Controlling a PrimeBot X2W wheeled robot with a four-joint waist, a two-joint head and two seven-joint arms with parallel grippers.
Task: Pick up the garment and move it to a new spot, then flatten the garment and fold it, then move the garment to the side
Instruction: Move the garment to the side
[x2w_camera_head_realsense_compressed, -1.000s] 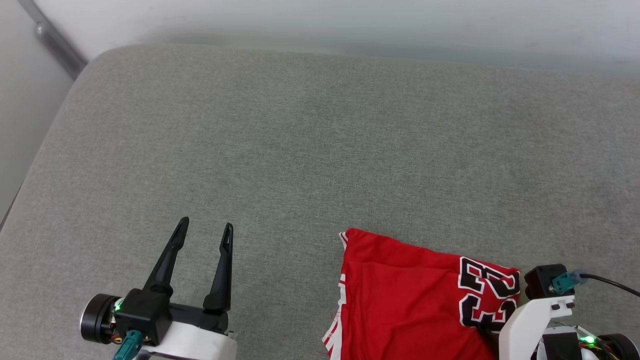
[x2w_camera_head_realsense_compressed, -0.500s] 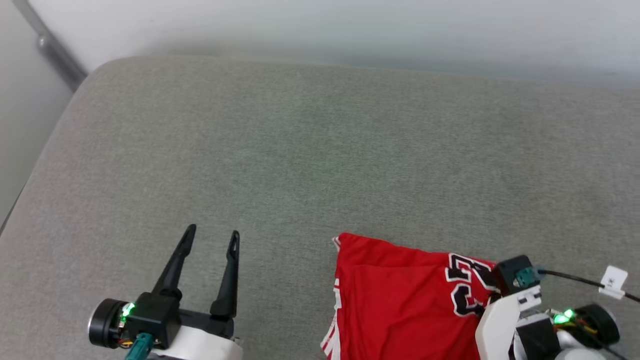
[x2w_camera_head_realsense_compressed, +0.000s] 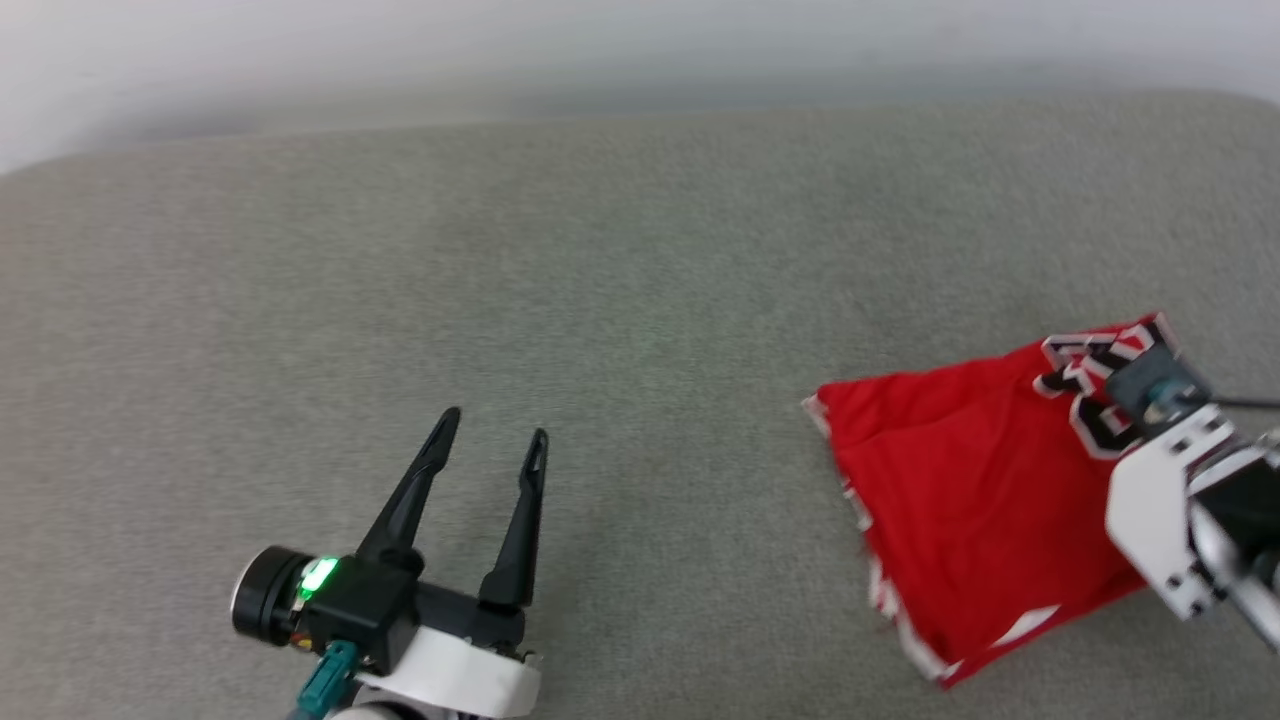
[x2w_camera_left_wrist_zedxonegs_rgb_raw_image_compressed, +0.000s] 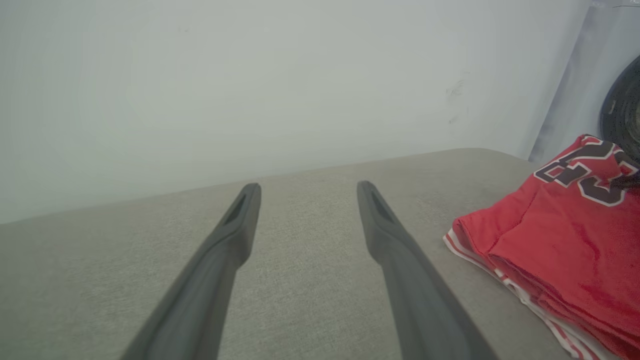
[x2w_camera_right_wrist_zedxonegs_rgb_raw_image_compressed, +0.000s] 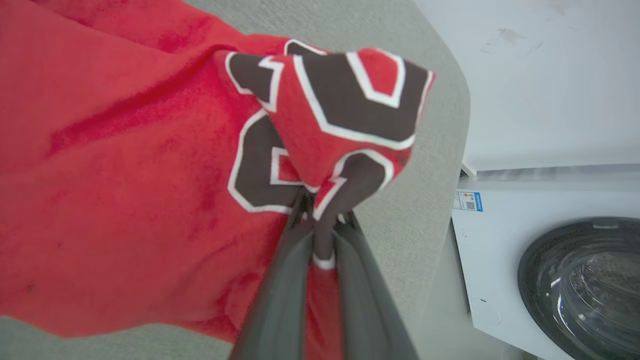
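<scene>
The garment (x2w_camera_head_realsense_compressed: 960, 490) is a folded red jersey with a black, white-edged number, lying on the grey cushion at the right of the head view. My right gripper (x2w_camera_right_wrist_zedxonegs_rgb_raw_image_compressed: 320, 222) is shut on its numbered corner, which bunches up above the fingertips. In the head view the right arm's white wrist (x2w_camera_head_realsense_compressed: 1160, 500) only partly covers that corner. My left gripper (x2w_camera_head_realsense_compressed: 495, 422) stands open and holds nothing at the lower left, well apart from the garment (x2w_camera_left_wrist_zedxonegs_rgb_raw_image_compressed: 565, 235). In the left wrist view the open left gripper (x2w_camera_left_wrist_zedxonegs_rgb_raw_image_compressed: 308, 187) points at the wall.
The grey cushioned surface (x2w_camera_head_realsense_compressed: 600, 250) stretches wide to the left and far side, ending at a white wall (x2w_camera_left_wrist_zedxonegs_rgb_raw_image_compressed: 250, 75). Past its rounded right edge stands a white washing machine (x2w_camera_right_wrist_zedxonegs_rgb_raw_image_compressed: 550, 260) with a round glass door.
The head camera has swung to the right. My right gripper has drawn the garment's numbered corner farther away and to the right of the left gripper, which stays open.
</scene>
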